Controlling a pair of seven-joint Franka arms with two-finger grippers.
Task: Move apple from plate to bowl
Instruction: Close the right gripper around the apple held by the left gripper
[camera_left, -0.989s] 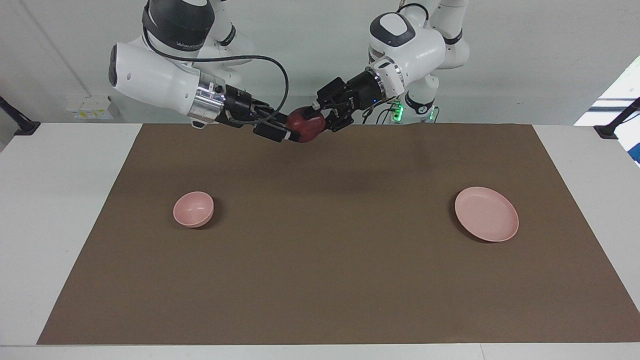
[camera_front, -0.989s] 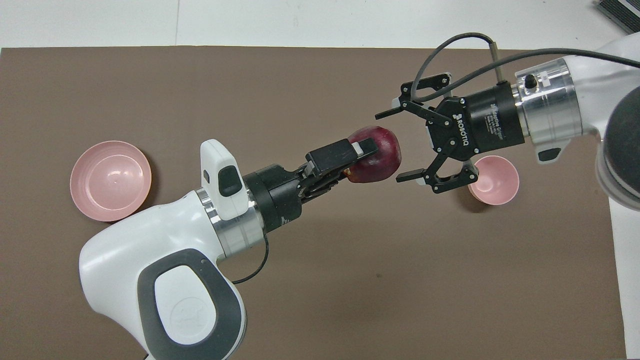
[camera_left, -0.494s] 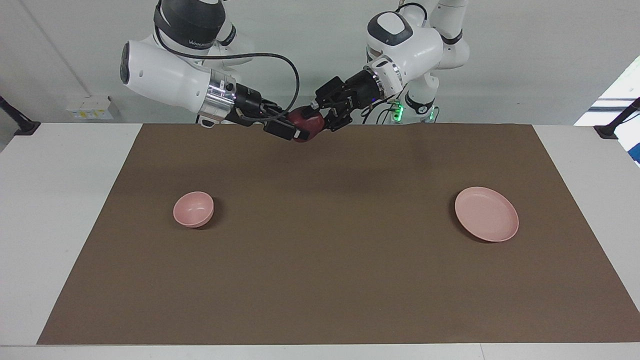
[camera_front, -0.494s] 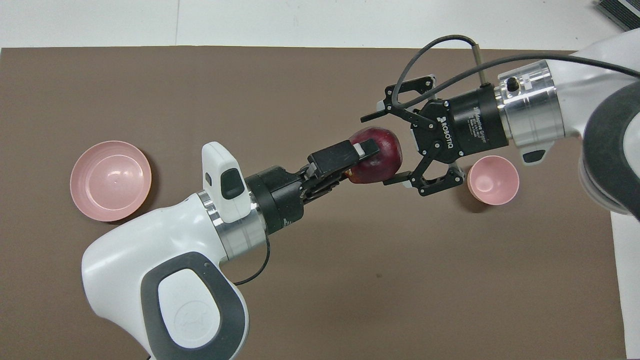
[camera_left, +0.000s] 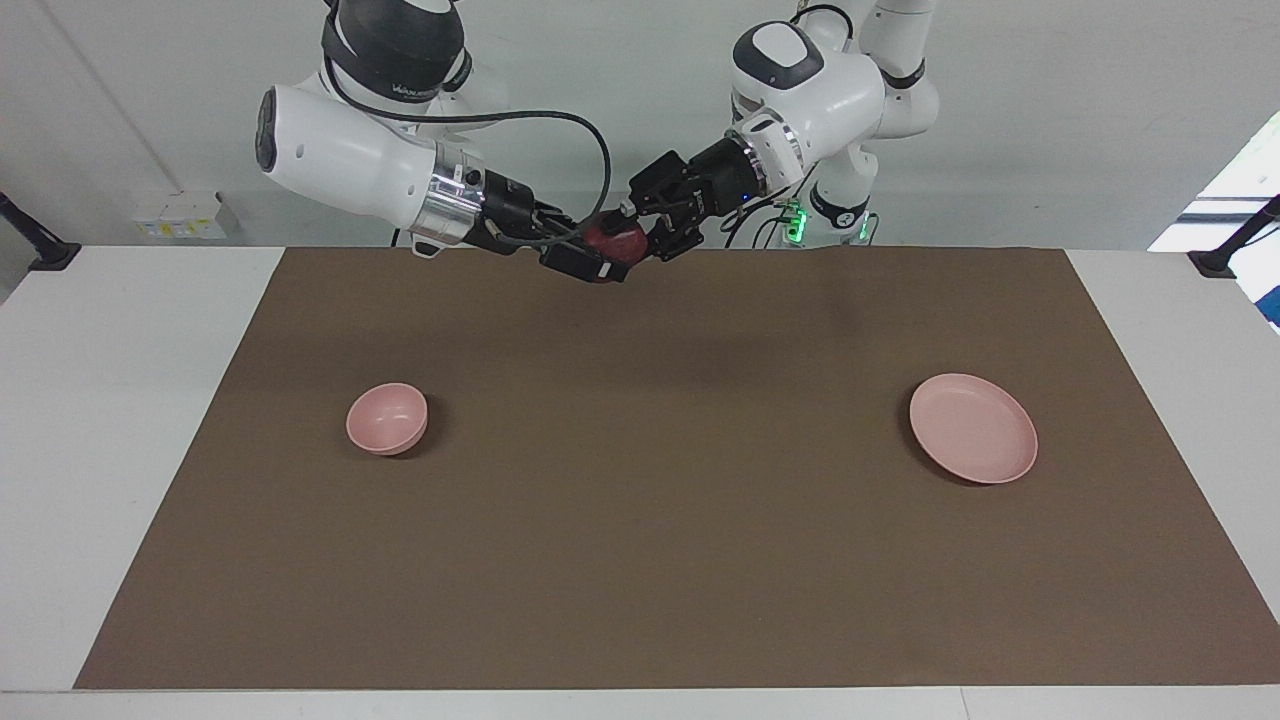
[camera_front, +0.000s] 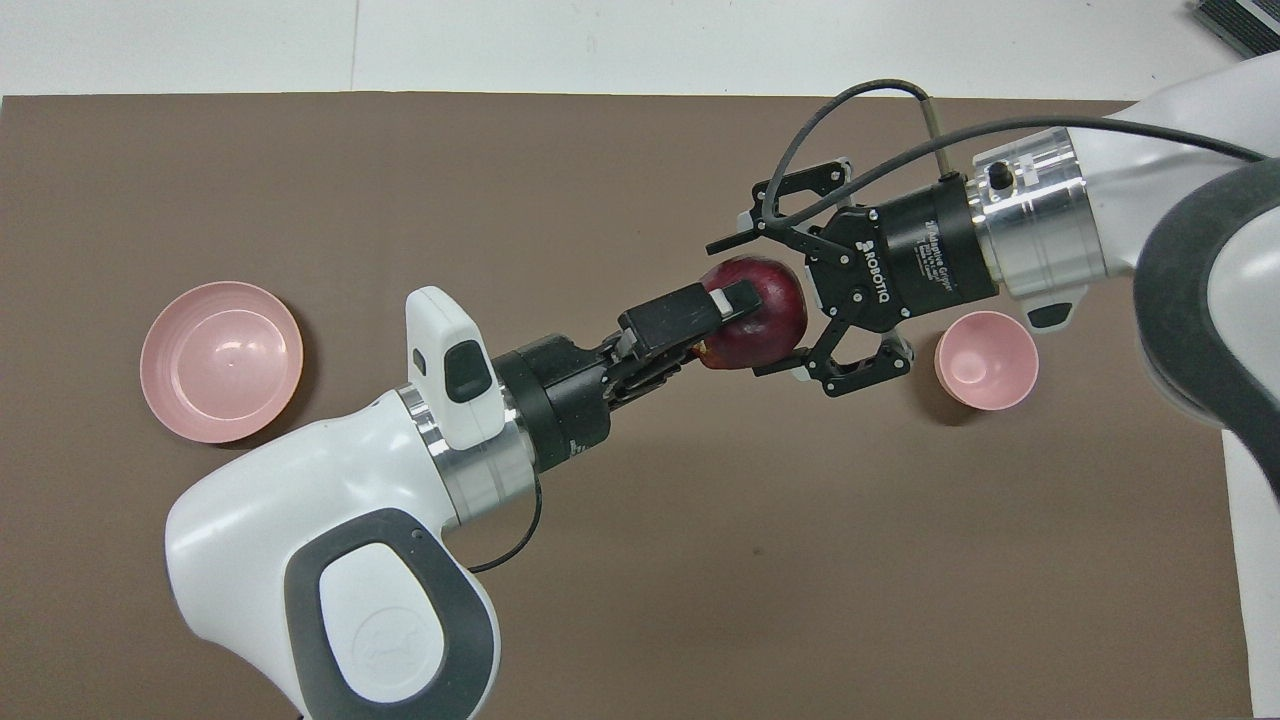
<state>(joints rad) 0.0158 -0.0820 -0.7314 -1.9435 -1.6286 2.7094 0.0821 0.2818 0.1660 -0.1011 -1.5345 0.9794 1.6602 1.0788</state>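
Note:
The dark red apple (camera_left: 612, 241) (camera_front: 762, 312) hangs in the air over the middle of the brown mat, between the two grippers. My left gripper (camera_left: 638, 232) (camera_front: 727, 322) is shut on it. My right gripper (camera_left: 592, 256) (camera_front: 745, 308) is open, with one finger on each side of the apple; I cannot tell whether they touch it. The pale pink plate (camera_left: 972, 428) (camera_front: 221, 347) lies bare toward the left arm's end of the table. The small deep pink bowl (camera_left: 387, 418) (camera_front: 986, 360) stands toward the right arm's end and holds nothing.
A brown mat (camera_left: 660, 560) (camera_front: 700, 560) covers most of the white table (camera_left: 110, 400). A black cable (camera_left: 560, 130) loops over the right arm's wrist. Only the plate and the bowl rest on the mat.
My right gripper has moved in toward the apple, and its open fingers now stand on both sides of it. Both hands have stayed at about the same height. My left gripper still holds the apple.

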